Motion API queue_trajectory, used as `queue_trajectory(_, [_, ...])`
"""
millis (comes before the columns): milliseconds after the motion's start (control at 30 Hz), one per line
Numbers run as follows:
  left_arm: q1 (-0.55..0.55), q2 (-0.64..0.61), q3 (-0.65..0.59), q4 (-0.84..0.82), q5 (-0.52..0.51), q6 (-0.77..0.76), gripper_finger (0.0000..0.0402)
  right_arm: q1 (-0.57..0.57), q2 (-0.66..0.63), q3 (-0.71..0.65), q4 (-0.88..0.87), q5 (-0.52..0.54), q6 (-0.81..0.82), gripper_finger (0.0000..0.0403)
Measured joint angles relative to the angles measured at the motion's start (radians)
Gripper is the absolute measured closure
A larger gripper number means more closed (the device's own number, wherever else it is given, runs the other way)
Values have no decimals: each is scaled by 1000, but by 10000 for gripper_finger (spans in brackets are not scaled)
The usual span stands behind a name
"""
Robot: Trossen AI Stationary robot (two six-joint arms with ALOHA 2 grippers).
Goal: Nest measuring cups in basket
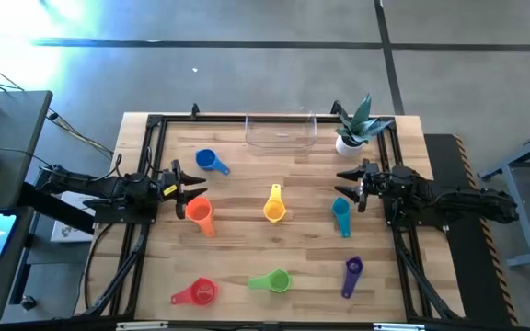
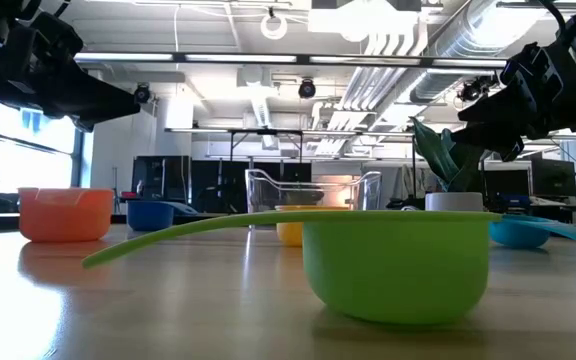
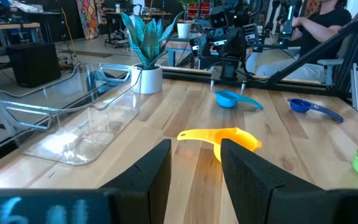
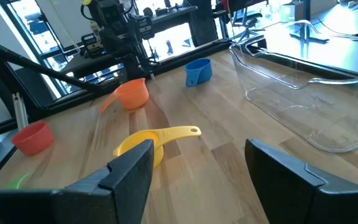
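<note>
We see all seven measuring cups lying loose on the counter (image 1: 247, 165), none yet in the basket (image 1: 281, 134), which stands empty at the far edge beside a potted plant (image 1: 353, 129). The blue cup (image 1: 210, 162) and orange cup (image 1: 198, 213) lie near our left tool (image 1: 188, 190); the yellow cup (image 1: 274, 205) is in the middle; the teal cup (image 1: 340, 215) is just below our right tool (image 1: 350, 188). The red cup (image 1: 198, 292), green cup (image 1: 272, 281) and purple cup (image 1: 351, 274) sit along the near edge. Both tools hover above the counter with fingers spread apart, holding nothing. We judge the cups light, stiff and smooth, likely to skid or tip if nudged. The flat handle, or the bowl's rim, looks the best place to pinch.
</note>
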Motion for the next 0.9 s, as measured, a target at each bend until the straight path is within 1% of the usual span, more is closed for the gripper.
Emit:
queue_trajectory(367, [0,0,0,4,0,-6,271,0,0,0,0,0,0,158])
queue_trajectory(500, [0,0,0,4,-1,-84,271,0,0,0,0,0,0,158])
queue_trajectory(667, [0,0,0,5,-52,-227,271,0,0,0,0,0,0,158])
queue_trajectory(733, [0,0,0,5,-55,-269,271,0,0,0,0,0,0,158])
queue_trajectory(900, [0,0,0,9,-71,-261,271,0,0,0,1,6,0,158])
